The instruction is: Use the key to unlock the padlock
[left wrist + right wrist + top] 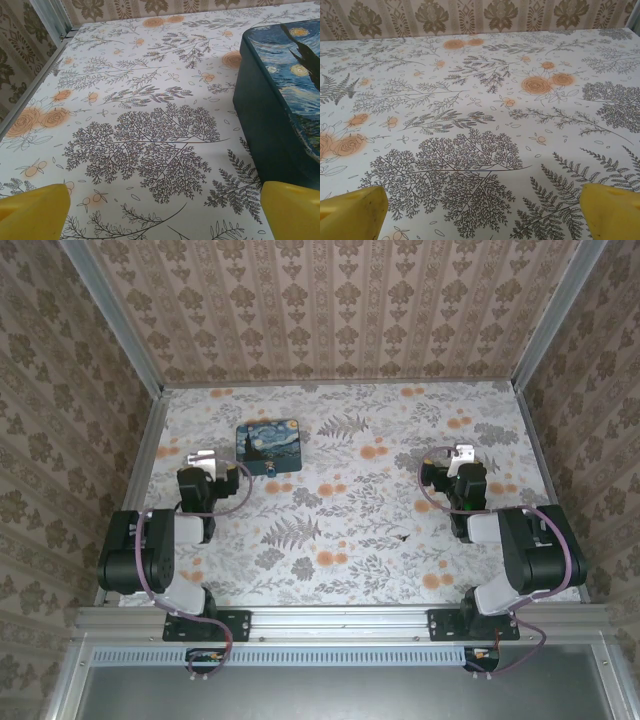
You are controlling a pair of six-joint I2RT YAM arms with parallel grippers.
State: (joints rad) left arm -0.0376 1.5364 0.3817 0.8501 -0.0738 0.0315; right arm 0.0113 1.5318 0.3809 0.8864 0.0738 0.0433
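We make out the padlock [272, 472] in the top view as a tiny dark bluish speck with a glint. It hangs to the right of the left claw [203, 457], on the clasp at the near edge of the Starry Night box [268, 441]. The key [403, 537], a thin dark sliver, lies apart from it, to the left of the right claw [462, 452] and back toward the arm bases.

The left claw is spread wide and holds nothing. In its wrist view we see one yellow fingertip [32, 210] at each lower corner, flowered table between them and the box's dark side just beside the right one. The right claw is equally wide and empty, its yellow fingertips [610, 210] low over bare patterned table.
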